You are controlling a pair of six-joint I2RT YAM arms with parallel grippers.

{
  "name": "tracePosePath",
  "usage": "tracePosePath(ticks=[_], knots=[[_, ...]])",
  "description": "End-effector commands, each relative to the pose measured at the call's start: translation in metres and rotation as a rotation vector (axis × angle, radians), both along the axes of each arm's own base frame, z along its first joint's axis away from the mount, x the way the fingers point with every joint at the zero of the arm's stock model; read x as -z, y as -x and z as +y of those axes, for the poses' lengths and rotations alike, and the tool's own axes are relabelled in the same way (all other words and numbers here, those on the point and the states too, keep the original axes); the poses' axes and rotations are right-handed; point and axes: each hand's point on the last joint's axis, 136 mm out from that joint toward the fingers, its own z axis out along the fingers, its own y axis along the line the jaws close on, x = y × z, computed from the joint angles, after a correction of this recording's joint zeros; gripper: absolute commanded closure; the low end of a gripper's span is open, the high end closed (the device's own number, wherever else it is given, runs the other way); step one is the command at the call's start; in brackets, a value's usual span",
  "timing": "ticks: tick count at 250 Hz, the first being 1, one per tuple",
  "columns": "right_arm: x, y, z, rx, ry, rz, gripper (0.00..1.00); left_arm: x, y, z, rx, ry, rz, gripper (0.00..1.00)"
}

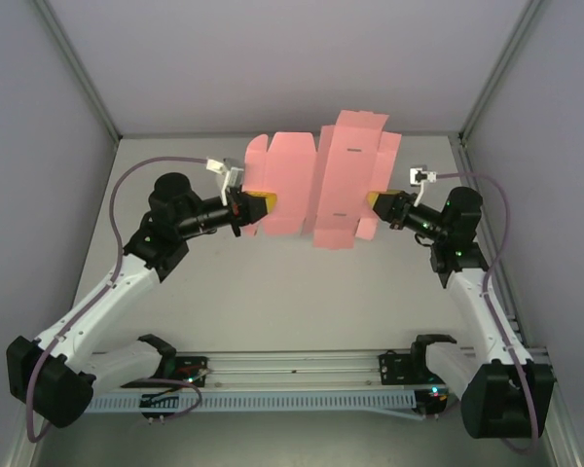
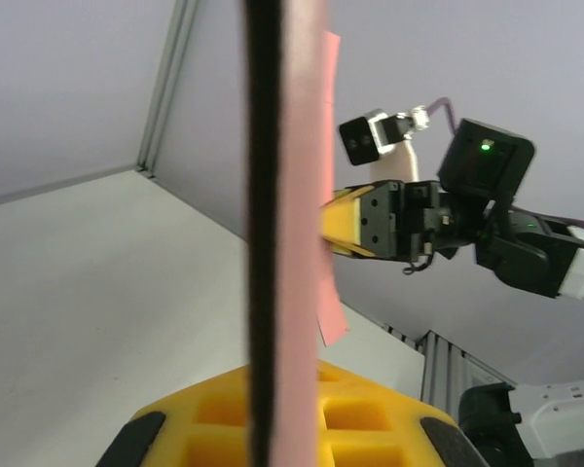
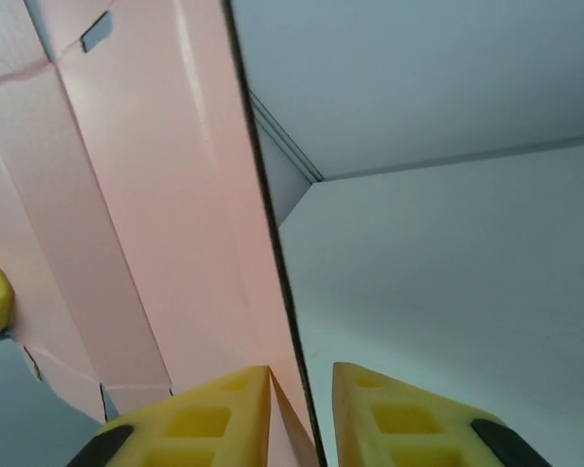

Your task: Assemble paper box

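Observation:
The paper box (image 1: 316, 180) is a flat pink die-cut sheet with flaps and slots, held upright in the air above the table's far half. My left gripper (image 1: 256, 206) is shut on its left edge. In the left wrist view the sheet (image 2: 302, 195) runs edge-on straight through the yellow jaws of that gripper (image 2: 292, 394). My right gripper (image 1: 375, 202) sits at the sheet's right edge. Its yellow fingers (image 3: 224, 409) straddle the sheet (image 3: 156, 195) with a visible gap on the right side, so this gripper (image 3: 302, 379) stands narrowly open.
The grey table top (image 1: 302, 302) lies below the sheet. Metal frame posts (image 1: 83, 78) and pale walls close in both sides and the back. A slotted rail (image 1: 292, 370) runs between the arm bases at the near edge.

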Motion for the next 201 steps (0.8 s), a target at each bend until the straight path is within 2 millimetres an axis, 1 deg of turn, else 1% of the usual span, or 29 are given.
tracePosePath(ticks=[1,9,17,21,30,33,38,41,55,58,62,69,72,93,121,139,153,171,189,201], knots=[[-0.003,0.004,-0.006,0.032,0.069,-0.024,0.92,0.003,-0.007,0.007,-0.073,-0.018,-0.011,1.0],[-0.001,0.005,-0.006,0.034,0.075,-0.018,0.94,0.005,-0.008,0.008,-0.079,-0.024,-0.012,1.0],[0.001,0.005,-0.007,0.038,0.081,-0.009,1.0,0.006,-0.009,0.01,-0.091,-0.028,-0.01,1.0],[0.002,0.004,-0.007,0.041,0.084,-0.003,1.0,0.008,-0.009,0.01,-0.095,-0.031,-0.008,1.0],[0.005,0.005,-0.007,0.034,0.096,0.008,1.0,0.012,-0.012,0.011,-0.111,-0.043,-0.002,0.94],[0.006,0.006,-0.007,0.029,0.102,0.009,1.0,0.014,-0.013,0.012,-0.12,-0.049,0.004,0.9],[0.008,0.006,-0.006,0.025,0.112,0.013,1.0,0.019,-0.016,0.014,-0.138,-0.062,0.016,0.77],[0.009,0.006,-0.006,0.024,0.116,0.015,1.0,0.022,-0.018,0.015,-0.151,-0.072,0.022,0.72],[0.018,0.009,-0.004,0.0,0.132,0.032,1.0,0.037,-0.026,0.023,-0.221,-0.116,0.061,0.64],[0.02,0.01,-0.003,-0.006,0.135,0.035,1.0,0.04,-0.028,0.025,-0.238,-0.125,0.069,0.6],[0.023,0.009,-0.003,-0.002,0.138,0.045,1.0,0.046,-0.031,0.028,-0.264,-0.138,0.084,0.51],[0.031,0.009,-0.002,-0.004,0.142,0.07,1.0,0.056,-0.036,0.034,-0.309,-0.165,0.108,0.29],[0.035,0.01,-0.001,-0.009,0.145,0.081,1.0,0.06,-0.037,0.037,-0.328,-0.177,0.118,0.23],[0.067,0.013,0.005,-0.024,0.181,0.17,1.0,0.098,-0.048,0.058,-0.464,-0.28,0.206,0.01],[0.115,0.016,0.016,-0.027,0.247,0.254,1.0,0.146,-0.053,0.086,-0.597,-0.409,0.319,0.0],[0.142,0.014,0.014,0.005,0.328,0.303,1.0,0.164,-0.053,0.098,-0.64,-0.465,0.368,0.0],[0.16,0.009,0.007,0.053,0.401,0.354,1.0,0.172,-0.053,0.104,-0.663,-0.488,0.388,0.0],[0.174,0.005,0.0,0.068,0.506,0.382,1.0,0.177,-0.054,0.108,-0.677,-0.505,0.406,0.0],[0.186,0.003,-0.005,0.057,0.651,0.363,1.0,0.179,-0.056,0.109,-0.682,-0.51,0.415,0.0],[0.191,-0.001,-0.009,0.062,0.77,0.324,1.0,0.179,-0.057,0.108,-0.68,-0.509,0.414,0.0]])
